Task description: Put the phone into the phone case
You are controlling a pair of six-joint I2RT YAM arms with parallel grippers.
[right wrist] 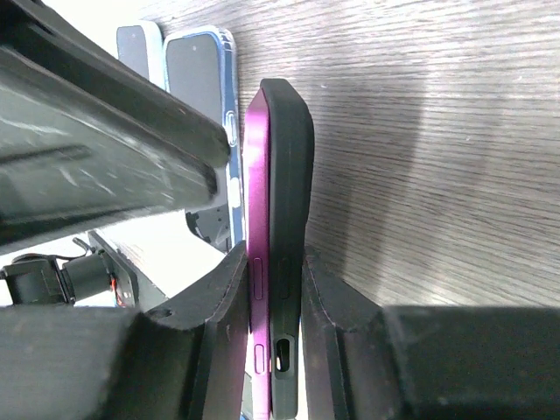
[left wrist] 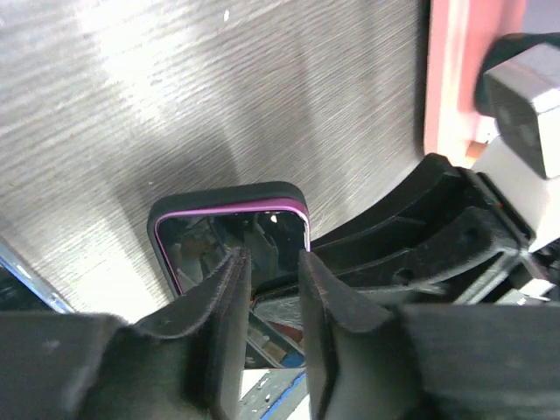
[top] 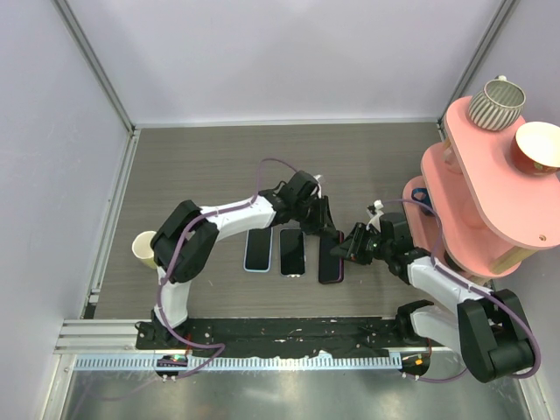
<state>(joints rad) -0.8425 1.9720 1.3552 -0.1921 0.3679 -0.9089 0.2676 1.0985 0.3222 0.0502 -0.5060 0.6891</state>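
Phone point(top: 292, 251) flat overhead; wrist view: pink-rimmed handset point(right wrist: 280, 157) in right pincer point(right wrist: 273, 267).

Left arm point(top: 232, 213), right arm point(top: 435, 280): white links, black joints, purple cables.

The left arm point(top: 223, 217) stretches forward and to the right, wrist bent downward; the left gripper point(left wrist: 274, 261) points at the table, fingers narrowly parted; the right arm point(top: 437, 280) reaches low to the left; the right gripper point(right wrist: 273, 262) is clamped on the pink-rimmed phone point(right wrist: 278, 166).

Matt wood-grain table point(top: 219, 149), glossy-screened pink-rimmed phone point(left wrist: 219, 229) (matt black shell)
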